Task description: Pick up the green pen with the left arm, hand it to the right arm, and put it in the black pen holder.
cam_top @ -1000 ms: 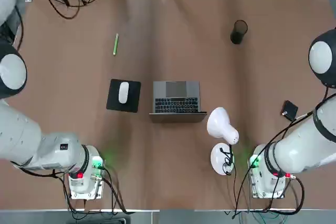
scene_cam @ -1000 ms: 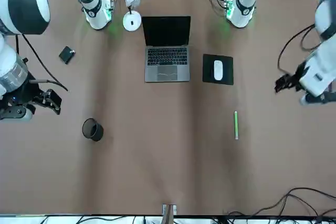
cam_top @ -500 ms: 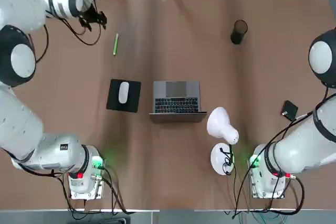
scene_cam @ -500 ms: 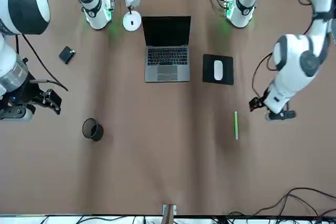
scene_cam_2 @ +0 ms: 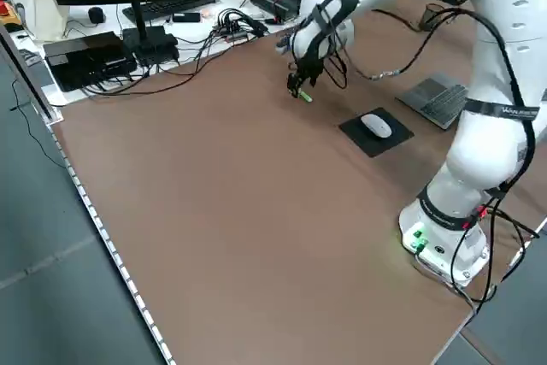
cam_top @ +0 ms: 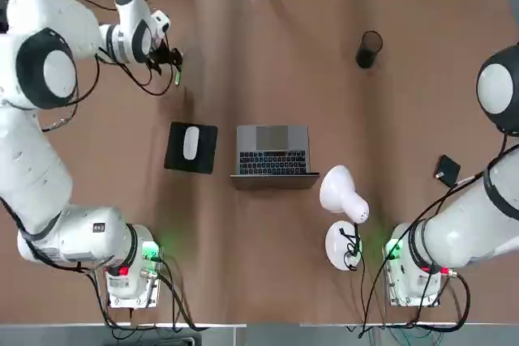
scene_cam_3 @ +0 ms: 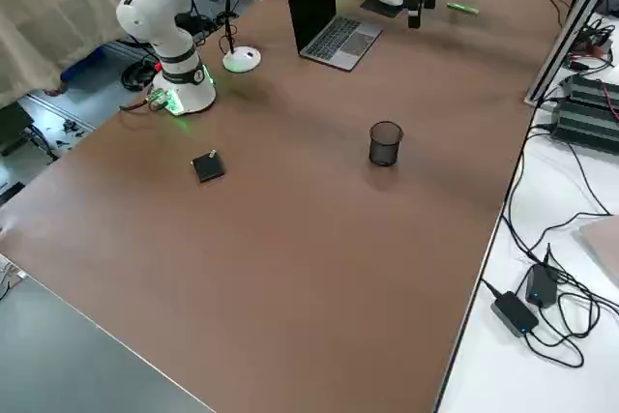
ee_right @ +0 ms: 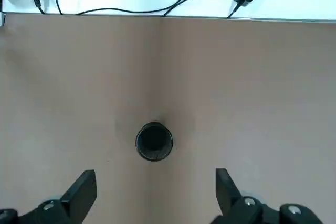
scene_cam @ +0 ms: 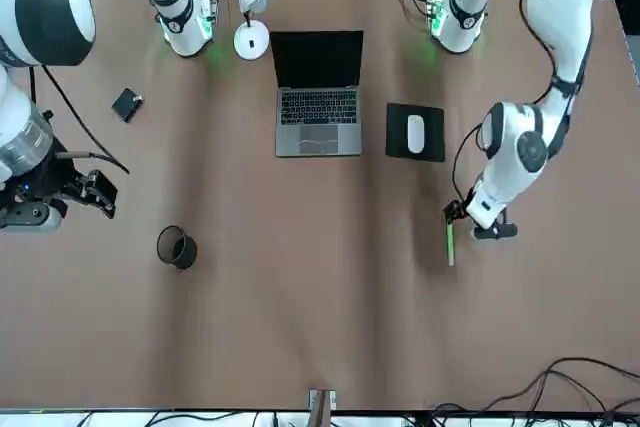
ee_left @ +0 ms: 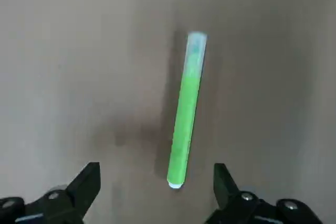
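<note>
Left gripper (ee_left: pixel 156 177), its two fingers spread wide with nothing between them, shows along the bottom edge of its wrist view, and in the top view it hangs at the upper left, over the pen's far end. The green pen (ee_left: pixel 187 111) lies on the brown table (cam_top: pixel 268 103), a little right of centre in that wrist picture, slightly slanted, its clear-tipped end uppermost. It looks light and stiff, a smooth plastic barrel that should not bend or crush under a modest squeeze, yet being slim and probably round it could roll or swivel if one finger touches first. The better hold is across the middle of the green barrel, pads square to its length, leaving an end bare for the other arm to take. Right gripper (ee_right: pixel 156 184), also standing wide and empty, waits at the left of the front view; the black pen holder (scene_cam: pixel 177 247), lower left there, stands upright, its mouth far wider than the pen.
</note>
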Robot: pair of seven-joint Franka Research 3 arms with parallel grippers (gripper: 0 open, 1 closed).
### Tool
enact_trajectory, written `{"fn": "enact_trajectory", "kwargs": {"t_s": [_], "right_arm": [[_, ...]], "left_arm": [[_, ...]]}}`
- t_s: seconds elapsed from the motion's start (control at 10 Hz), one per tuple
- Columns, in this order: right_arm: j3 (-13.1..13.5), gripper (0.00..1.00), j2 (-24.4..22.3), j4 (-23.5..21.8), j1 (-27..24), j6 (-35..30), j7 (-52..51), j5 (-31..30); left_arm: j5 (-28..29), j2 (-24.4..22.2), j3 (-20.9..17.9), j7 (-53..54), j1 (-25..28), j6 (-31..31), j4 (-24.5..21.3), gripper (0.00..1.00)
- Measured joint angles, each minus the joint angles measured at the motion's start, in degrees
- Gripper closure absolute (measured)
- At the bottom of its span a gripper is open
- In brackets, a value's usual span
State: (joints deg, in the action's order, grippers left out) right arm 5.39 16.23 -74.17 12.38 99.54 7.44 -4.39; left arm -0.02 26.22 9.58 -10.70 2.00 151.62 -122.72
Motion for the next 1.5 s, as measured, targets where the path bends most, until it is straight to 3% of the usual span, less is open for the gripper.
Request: {"fn": "enact_trajectory", "kwargs": {"t_s": [0.6,0.7,1.0,1.4,1.5], "right_arm": [[0.0,0.00,0.0,0.0,0.0,0.0,0.0,0.0],[0.0,0.00,0.0,0.0,0.0,0.0,0.0,0.0],[0.0,0.00,0.0,0.0,0.0,0.0,0.0,0.0],[0.0,0.00,0.0,0.0,0.0,0.0,0.0,0.0],[0.0,0.00,0.0,0.0,0.0,0.0,0.0,0.0]], "left_arm": [[0.0,1.9,0.0,-0.1,-1.2,1.2,0.2,0.24],[0.0,1.9,0.0,-0.1,-1.3,1.2,0.2,0.40],[0.0,1.9,0.0,0.0,-1.4,1.2,0.3,0.53],[1.7,1.9,0.0,0.2,-1.4,1.2,0.6,0.82],[2.0,1.8,0.0,0.2,-1.4,1.2,0.7,0.82]]}}
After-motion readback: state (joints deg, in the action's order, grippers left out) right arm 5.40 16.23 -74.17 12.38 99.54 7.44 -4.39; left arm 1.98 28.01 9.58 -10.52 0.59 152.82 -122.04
